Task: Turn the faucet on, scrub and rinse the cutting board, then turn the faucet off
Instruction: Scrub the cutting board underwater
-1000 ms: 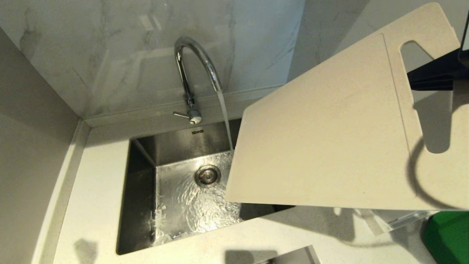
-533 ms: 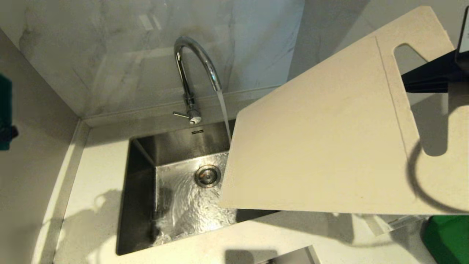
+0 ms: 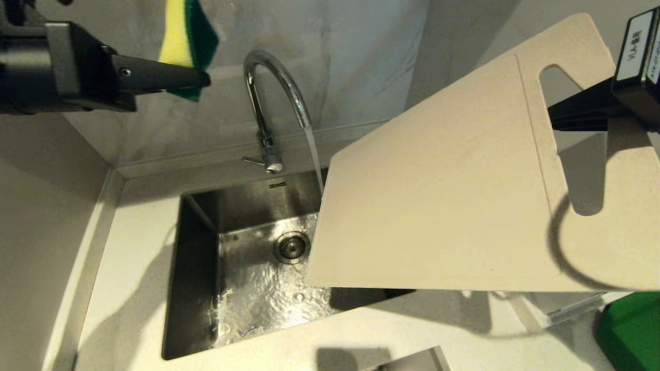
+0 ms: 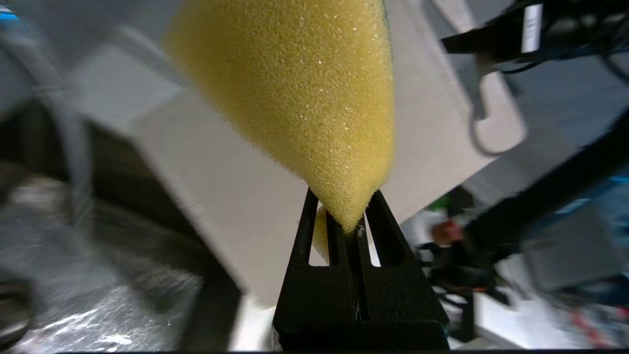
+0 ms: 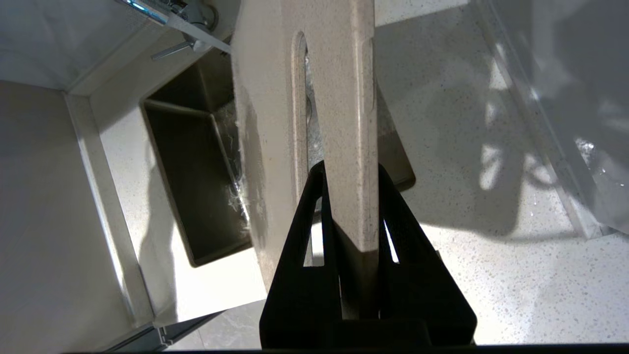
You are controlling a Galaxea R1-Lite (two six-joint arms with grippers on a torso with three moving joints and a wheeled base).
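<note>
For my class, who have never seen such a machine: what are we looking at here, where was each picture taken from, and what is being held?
A two-armed robot is washing up. One picture looks down from its head; the other two come from cameras on its wrists. Water runs from the faucet into the sink, set in a pale counter. The right gripper is shut on the cutting board, held tilted over the sink. The left gripper is shut on a yellow-and-green sponge, raised at the upper left, apart from the board.

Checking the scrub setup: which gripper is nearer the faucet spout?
Left. The left gripper, shut on the sponge, hovers just beside the faucet; the right gripper holds the cutting board farther off.
</note>
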